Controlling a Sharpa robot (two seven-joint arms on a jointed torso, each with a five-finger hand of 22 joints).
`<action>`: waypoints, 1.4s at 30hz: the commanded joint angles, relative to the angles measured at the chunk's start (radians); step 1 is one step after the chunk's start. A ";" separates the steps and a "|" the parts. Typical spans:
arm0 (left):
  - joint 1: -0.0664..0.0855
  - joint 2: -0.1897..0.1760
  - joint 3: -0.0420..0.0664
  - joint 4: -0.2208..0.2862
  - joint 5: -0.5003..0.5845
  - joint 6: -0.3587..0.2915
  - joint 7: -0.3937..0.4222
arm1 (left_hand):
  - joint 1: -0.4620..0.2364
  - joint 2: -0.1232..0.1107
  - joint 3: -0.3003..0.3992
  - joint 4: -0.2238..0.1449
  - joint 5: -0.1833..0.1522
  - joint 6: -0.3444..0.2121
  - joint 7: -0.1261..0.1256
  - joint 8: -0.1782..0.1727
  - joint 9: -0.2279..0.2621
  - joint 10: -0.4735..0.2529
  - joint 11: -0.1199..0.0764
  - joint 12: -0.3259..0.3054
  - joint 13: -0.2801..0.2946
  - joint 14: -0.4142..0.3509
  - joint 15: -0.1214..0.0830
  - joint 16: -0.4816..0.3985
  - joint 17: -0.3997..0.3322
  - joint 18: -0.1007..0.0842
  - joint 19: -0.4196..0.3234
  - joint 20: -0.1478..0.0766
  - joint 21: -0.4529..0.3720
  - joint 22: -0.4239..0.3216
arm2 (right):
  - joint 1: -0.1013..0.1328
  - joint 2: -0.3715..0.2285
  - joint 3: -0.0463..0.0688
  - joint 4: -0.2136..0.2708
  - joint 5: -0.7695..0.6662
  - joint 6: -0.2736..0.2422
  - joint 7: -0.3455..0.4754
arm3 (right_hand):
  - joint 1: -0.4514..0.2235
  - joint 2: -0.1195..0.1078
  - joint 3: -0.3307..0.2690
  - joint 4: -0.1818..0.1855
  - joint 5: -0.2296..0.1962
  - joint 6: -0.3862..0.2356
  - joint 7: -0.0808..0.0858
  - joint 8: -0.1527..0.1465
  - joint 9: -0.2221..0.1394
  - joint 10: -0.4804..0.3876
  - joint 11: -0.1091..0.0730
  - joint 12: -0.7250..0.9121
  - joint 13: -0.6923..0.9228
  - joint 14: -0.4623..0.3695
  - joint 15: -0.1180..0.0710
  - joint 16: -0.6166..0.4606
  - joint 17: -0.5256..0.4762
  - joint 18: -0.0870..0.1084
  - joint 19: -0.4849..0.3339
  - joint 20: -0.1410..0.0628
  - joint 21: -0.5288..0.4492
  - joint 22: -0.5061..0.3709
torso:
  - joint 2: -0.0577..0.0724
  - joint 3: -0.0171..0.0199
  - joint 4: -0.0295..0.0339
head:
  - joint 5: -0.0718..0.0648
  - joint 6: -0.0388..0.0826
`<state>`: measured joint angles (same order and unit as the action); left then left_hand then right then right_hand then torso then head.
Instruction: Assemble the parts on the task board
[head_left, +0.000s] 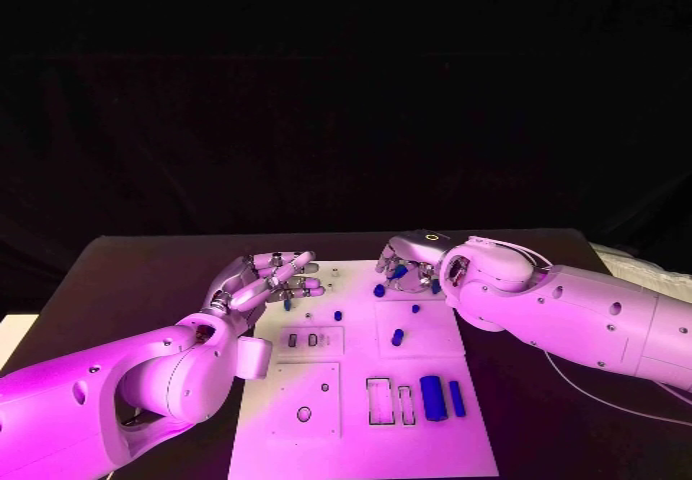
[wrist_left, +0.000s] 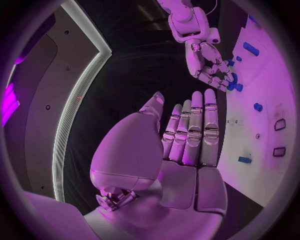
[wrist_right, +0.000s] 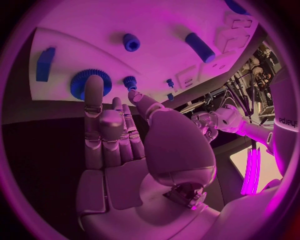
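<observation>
— Where does the task board (head_left: 361, 420) lie?

— Flat in the middle of the black table (head_left: 130, 280), a white plate running from the far hands toward the robot. Small blue parts are scattered over it: a short peg (head_left: 397, 338) near the middle, a smaller one (head_left: 338, 315) to its left, and two long blue bars, a thick one (head_left: 433, 397) and a thin one (head_left: 457, 398), standing side by side near the board's right edge, just beside two empty rectangular slots (head_left: 381, 400).

— And the left hand (head_left: 268, 282)?

— It sits at the board's far left corner, fingers stretched out straight and close together, thumb apart. In the left wrist view the palm (wrist_left: 187, 135) is bare and nothing lies between the fingers, so it is open and empty.

— The right hand (head_left: 408, 268)?

— At the far edge of the board, right of the left hand and apart from it. In the right wrist view its fingers (wrist_right: 103, 130) are partly curled, the middle one clearly bent (the thumb stands off to one side), and it holds nothing. One fingertip reaches up beside a round blue gear (wrist_right: 89, 84) that lies on the board; whether it touches the gear I cannot tell.

— Anything else near that hand?

— A flat blue block (wrist_right: 45, 64) beside the gear, a small blue stud (wrist_right: 129, 82) just past the thumb, and farther off a short cylinder (wrist_right: 131, 42) and a longer one (wrist_right: 200, 47), all on the white plate.
</observation>
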<state>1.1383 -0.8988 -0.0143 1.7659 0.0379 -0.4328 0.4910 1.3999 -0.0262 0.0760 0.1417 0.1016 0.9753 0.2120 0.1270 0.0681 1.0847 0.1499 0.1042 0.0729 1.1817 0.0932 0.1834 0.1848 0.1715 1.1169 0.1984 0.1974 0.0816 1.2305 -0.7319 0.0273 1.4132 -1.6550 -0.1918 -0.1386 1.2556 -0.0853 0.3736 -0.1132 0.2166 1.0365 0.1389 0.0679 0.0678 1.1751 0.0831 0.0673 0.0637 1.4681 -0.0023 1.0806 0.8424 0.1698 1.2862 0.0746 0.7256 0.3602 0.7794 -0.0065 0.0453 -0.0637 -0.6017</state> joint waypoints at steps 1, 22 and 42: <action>0.002 -0.001 0.001 0.005 0.006 0.024 -0.004 | 0.002 0.010 0.001 -0.006 -0.005 0.007 0.003 -0.004 -0.001 0.006 0.003 -0.007 0.001 0.008 0.002 -0.001 0.001 0.011 0.007 0.002 -0.004 -0.001 | 0.002 0.003 0.000 0.006 -0.060 0.056 -0.032 | 0.001 -0.017 0.008 0.009 -0.007 0.008 -0.002 -0.003 0.000 -0.003 -0.003 -0.004 0.000 0.042 -0.002 0.046 0.049 0.006 -0.006 0.003 0.048 0.047 | 0.007 0.0000 0.0026 | -0.001 0.001; 0.003 -0.004 0.002 0.001 0.007 0.015 -0.014 | 0.002 0.010 0.000 -0.007 -0.005 0.006 0.003 -0.005 -0.001 0.006 0.004 -0.008 0.000 0.007 0.002 -0.002 0.003 0.011 0.008 0.002 -0.005 -0.002 | 0.003 0.012 0.000 0.023 -0.064 0.128 -0.021 | 0.012 -0.025 0.033 0.034 -0.010 0.020 -0.005 -0.001 0.001 0.005 -0.005 -0.003 0.000 0.043 -0.002 0.162 0.179 -0.009 -0.006 0.006 0.194 0.204 | 0.020 -0.0018 0.0106 | -0.004 0.004; 0.003 -0.003 0.002 0.000 0.008 0.018 -0.019 | 0.003 0.011 0.001 -0.009 -0.005 0.005 0.004 -0.007 -0.002 0.005 0.005 -0.011 0.000 0.008 0.002 -0.004 0.005 0.011 0.009 0.002 -0.006 -0.003 | 0.002 0.027 0.000 0.014 -0.061 -0.049 -0.013 | 0.058 0.042 0.144 0.045 -0.103 0.114 -0.016 0.020 0.028 0.103 -0.026 0.003 0.006 0.042 -0.021 0.236 0.256 -0.041 0.040 0.002 0.400 0.456 | 0.026 -0.0032 0.0162 | -0.005 0.002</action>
<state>1.1399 -0.9031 -0.0134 1.7646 0.0432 -0.4313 0.4699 1.4026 -0.0236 0.0787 0.1392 0.1016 0.9752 0.2120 0.1269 0.0682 1.0845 0.1500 0.1002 0.0724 1.1836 0.0952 0.1831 0.1890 0.1713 1.1203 0.2020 0.1974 0.0803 1.2328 -0.7064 0.0268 1.4226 -1.7057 -0.1535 -0.1580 1.3103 -0.0623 0.5142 -0.0702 0.1182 1.1427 0.1254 0.0846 0.0780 1.2647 0.0619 0.0722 0.0677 1.4666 -0.0183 1.3131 1.0978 0.1465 1.3202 0.0752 1.1234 0.8134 0.8040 -0.0090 0.0602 -0.0681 -0.6011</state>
